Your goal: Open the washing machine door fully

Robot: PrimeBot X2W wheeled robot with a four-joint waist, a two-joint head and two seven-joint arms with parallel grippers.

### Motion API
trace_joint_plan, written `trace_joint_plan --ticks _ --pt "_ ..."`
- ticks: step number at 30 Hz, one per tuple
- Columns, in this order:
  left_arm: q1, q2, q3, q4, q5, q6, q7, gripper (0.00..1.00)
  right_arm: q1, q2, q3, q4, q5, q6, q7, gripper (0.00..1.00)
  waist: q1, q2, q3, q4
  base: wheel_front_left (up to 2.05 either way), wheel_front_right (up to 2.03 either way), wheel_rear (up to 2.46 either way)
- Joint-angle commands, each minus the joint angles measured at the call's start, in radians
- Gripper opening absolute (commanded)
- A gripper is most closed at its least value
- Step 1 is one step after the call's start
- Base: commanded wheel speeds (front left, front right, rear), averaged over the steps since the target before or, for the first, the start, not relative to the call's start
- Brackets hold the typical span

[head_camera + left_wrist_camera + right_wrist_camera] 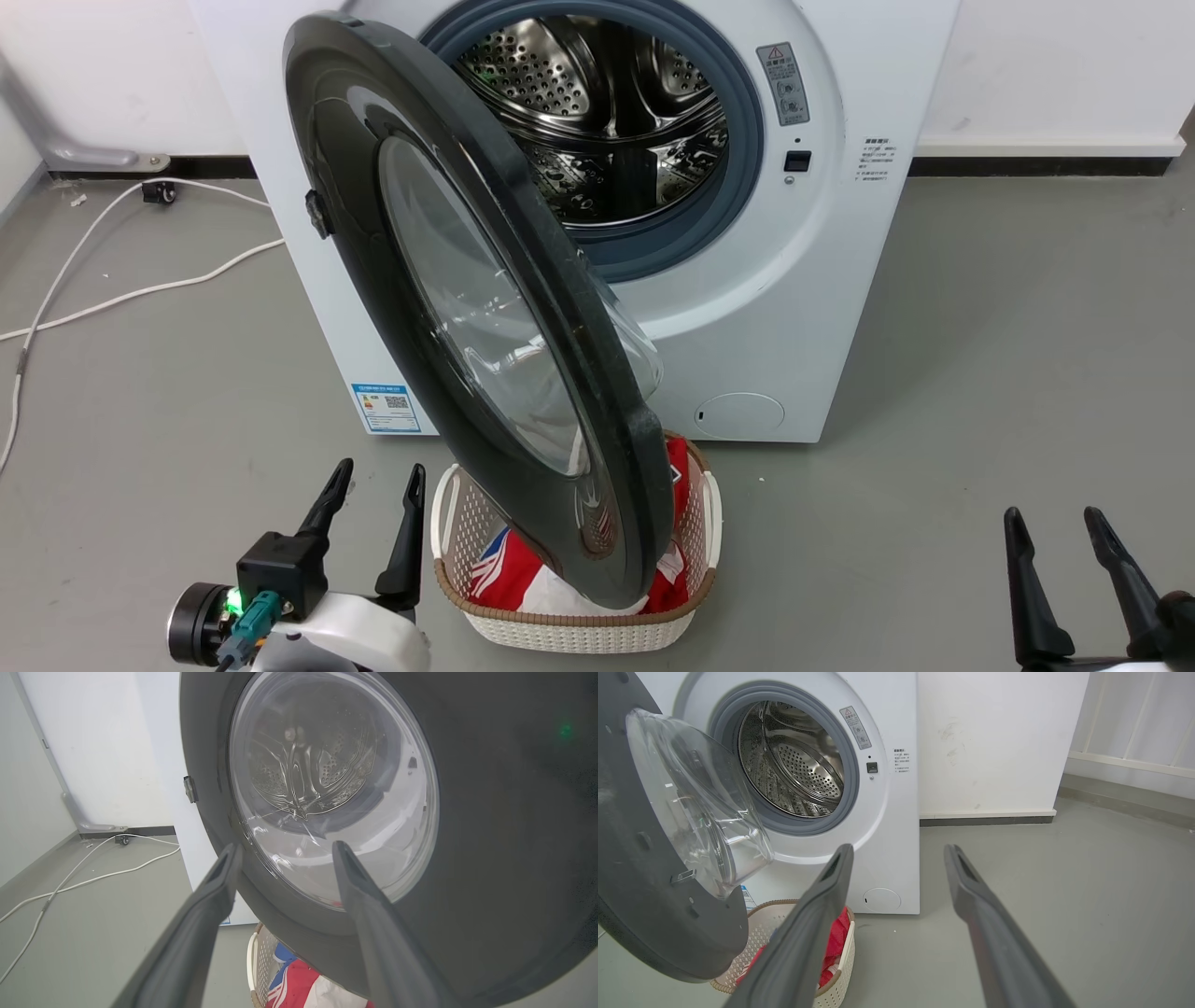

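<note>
The washing machine door (448, 280) is half open. My left fingers (406, 541) and right fingers (1027, 588) are wide and empty. I should swing it slowly left

Glossy black plastic door (350, 187) with a smooth clear glass bowl (467, 299), just ahead of the left pincer (381, 467). Beyond it, a shiny perforated steel drum (607, 112). Beside it, a white woven-look plastic basket (569, 644) with red cloth (509, 574).

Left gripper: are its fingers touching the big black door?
Apart. In the head view, floor and the basket rim show between the left gripper and the washing machine door.
</note>
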Motion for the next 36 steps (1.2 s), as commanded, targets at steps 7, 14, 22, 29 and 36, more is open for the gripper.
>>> trace_joint_plan --ticks 7,14,22,29,36 --pt "0.013 0.009 -0.008 -0.016 0.006 0.01 0.008 1.0 -0.017 0.001 -0.013 0.015 0.041 0.0 -0.012 1.0 0.0 -0.0001 0.001 0.005 0.0 0.0 0.0" --pt "0.016 0.012 -0.016 -0.025 -0.002 0.015 0.023 0.84 -0.023 0.001 -0.017 0.021 0.049 0.0 -0.016 1.0 0.0 -0.0001 0.004 0.012 0.0 0.0 0.0" --pt "-0.001 0.008 -0.03 -0.065 0.0 0.016 0.015 0.0 -0.037 0.001 -0.026 0.028 0.052 0.0 -0.016 1.0 0.0 -0.0001 0.011 0.032 0.0 0.0 0.0" --pt "-0.075 -0.024 -0.036 -0.184 -0.004 0.023 -0.006 0.0 -0.047 0.001 -0.041 0.035 0.058 0.0 -0.02 1.0 0.0 -0.0001 0.017 0.059 0.0 0.0 0.0" --pt "-0.222 -0.075 -0.065 -0.319 -0.002 0.02 -0.011 0.0 -0.054 0.001 -0.052 0.042 0.06 0.0 -0.026 1.0 0.0 -0.0001 0.022 0.091 0.0 0.0 0.0"
